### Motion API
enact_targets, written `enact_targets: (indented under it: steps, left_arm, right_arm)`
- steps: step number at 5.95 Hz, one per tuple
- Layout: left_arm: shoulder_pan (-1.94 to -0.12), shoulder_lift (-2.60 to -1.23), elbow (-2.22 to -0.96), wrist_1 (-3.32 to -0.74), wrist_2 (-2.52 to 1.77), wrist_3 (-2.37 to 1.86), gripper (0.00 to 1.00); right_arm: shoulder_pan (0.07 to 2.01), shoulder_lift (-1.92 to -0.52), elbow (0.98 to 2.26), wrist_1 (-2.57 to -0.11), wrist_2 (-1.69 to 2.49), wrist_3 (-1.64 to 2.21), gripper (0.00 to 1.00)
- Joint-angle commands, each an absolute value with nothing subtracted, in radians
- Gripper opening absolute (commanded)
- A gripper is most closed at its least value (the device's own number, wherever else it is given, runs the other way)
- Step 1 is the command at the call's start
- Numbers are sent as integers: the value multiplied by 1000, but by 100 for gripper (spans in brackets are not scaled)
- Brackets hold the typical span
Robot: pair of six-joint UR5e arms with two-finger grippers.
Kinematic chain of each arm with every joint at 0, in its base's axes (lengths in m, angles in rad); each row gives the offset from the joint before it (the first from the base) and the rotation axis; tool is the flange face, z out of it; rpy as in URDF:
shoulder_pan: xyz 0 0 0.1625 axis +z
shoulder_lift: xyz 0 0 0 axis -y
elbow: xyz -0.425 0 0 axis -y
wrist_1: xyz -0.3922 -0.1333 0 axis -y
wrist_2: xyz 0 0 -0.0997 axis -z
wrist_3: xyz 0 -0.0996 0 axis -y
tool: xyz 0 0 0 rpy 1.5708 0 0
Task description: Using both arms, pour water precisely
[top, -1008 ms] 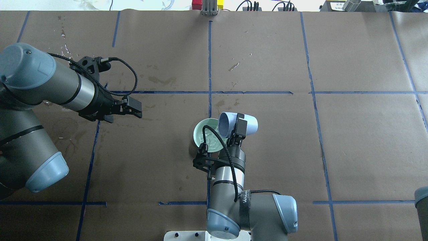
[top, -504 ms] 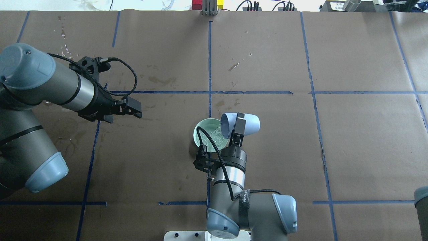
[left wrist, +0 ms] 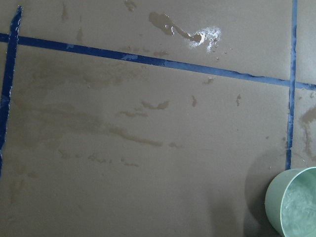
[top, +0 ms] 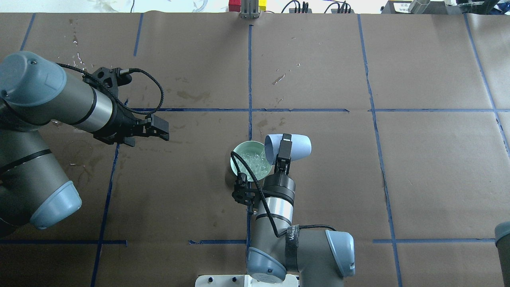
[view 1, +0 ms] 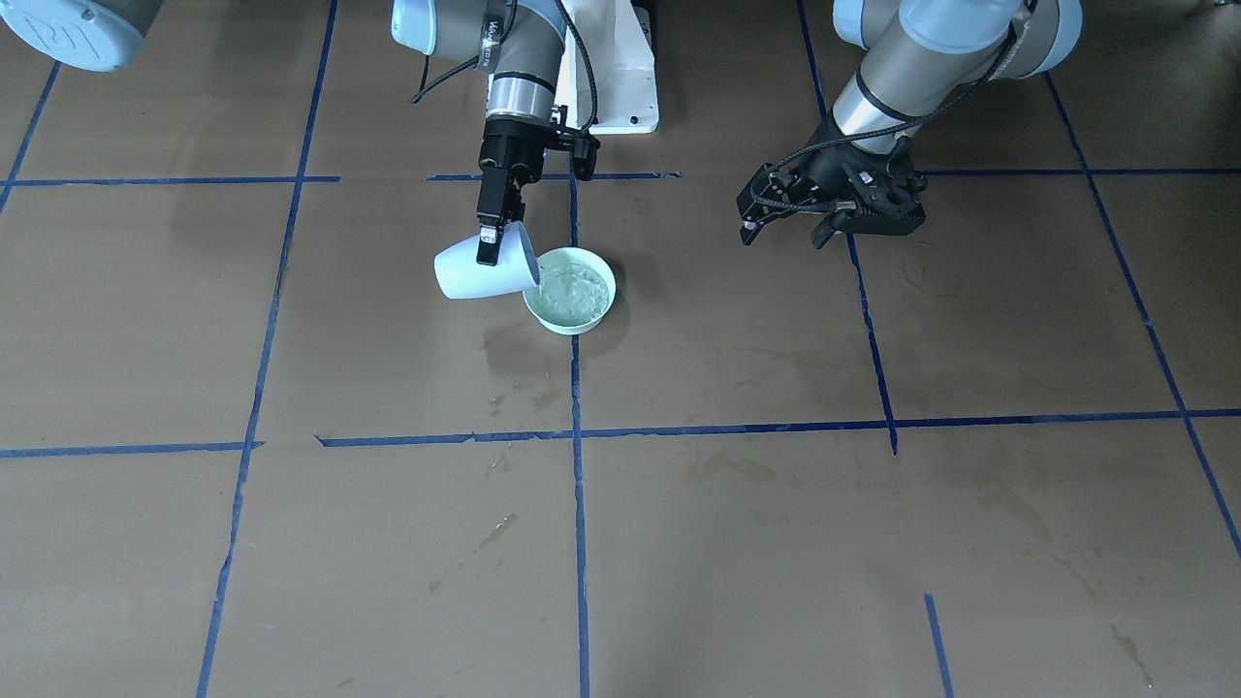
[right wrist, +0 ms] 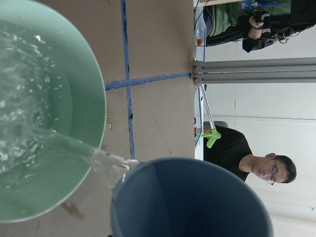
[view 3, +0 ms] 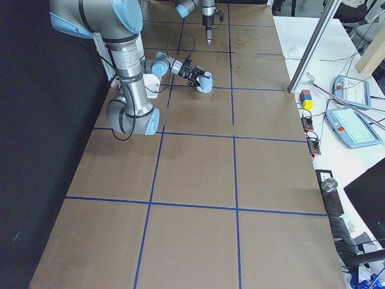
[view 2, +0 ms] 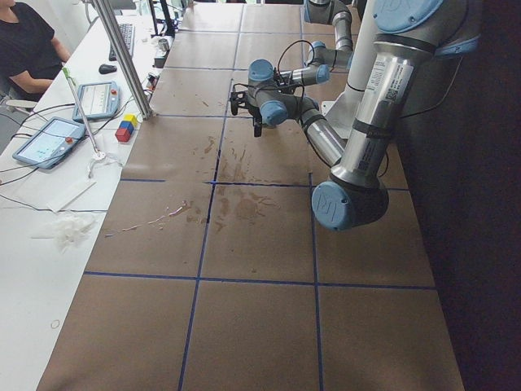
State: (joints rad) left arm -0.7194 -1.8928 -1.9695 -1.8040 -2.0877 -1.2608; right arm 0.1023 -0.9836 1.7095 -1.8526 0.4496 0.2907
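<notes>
My right gripper [top: 283, 150] is shut on a light-blue cup [top: 298, 146] and holds it tipped on its side, mouth over the rim of a mint-green bowl [top: 235, 154]. In the right wrist view a stream of water [right wrist: 98, 159] runs from the cup [right wrist: 192, 202] into the bowl [right wrist: 96, 98], where the water ripples. The front view shows the cup [view 1: 467, 275] beside the bowl [view 1: 562, 328], held by that gripper [view 1: 491, 248]. My left gripper [top: 160, 129] hovers open and empty, well to the bowl's left. Its wrist view catches the bowl [left wrist: 275, 200] at the lower right corner.
The table is brown paper with a blue tape grid and several wet stains [left wrist: 192, 33]. A metal post [top: 249, 10] and coloured blocks [top: 235, 5] stand at the far edge. Tablets [view 2: 49, 140] and a seated person [view 2: 24, 45] are beyond it.
The right wrist has shifted slightly right and turned, so the cup sits a little more to the bowl's right. Water keeps flowing into the bowl. The left arm has not moved.
</notes>
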Motion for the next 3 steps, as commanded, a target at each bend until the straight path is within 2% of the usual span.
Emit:
enact_targets:
  steps: [1, 3]
  left_arm:
    - [-719, -1893, -1970, -1804, -2088, -1261, 99]
    - [-719, -1893, -1970, -1804, -2086, -1264, 100]
  right_arm:
    - [104, -988, 1712, -1853, 448, 264, 0]
    - [112, -980, 1761, -1841, 457, 353, 0]
